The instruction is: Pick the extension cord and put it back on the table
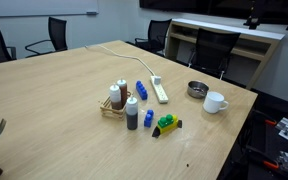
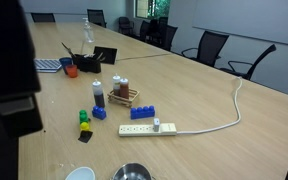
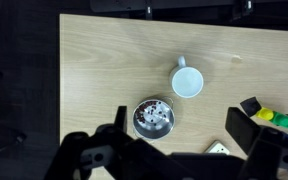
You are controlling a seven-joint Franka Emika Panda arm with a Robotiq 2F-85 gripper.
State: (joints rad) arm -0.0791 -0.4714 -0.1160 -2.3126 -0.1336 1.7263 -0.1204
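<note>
Wrist view: tool [image 3: 179, 150] spread wide above mug [image 3: 187, 82] and bowl [image 3: 152, 117] on table [image 3: 104, 60]

On my screens the table [image 1: 54, 100] is pale wood with a fine grain. The extension cord [image 1: 161, 92] and the mug [image 3: 187, 83] are white, and the bowl [image 3: 152, 117] is silvery metal. The blocks [image 1: 148, 118] are blue, the toy [image 1: 167, 124] is green, yellow and black, and the chairs [image 1: 214, 50] are black.
</note>
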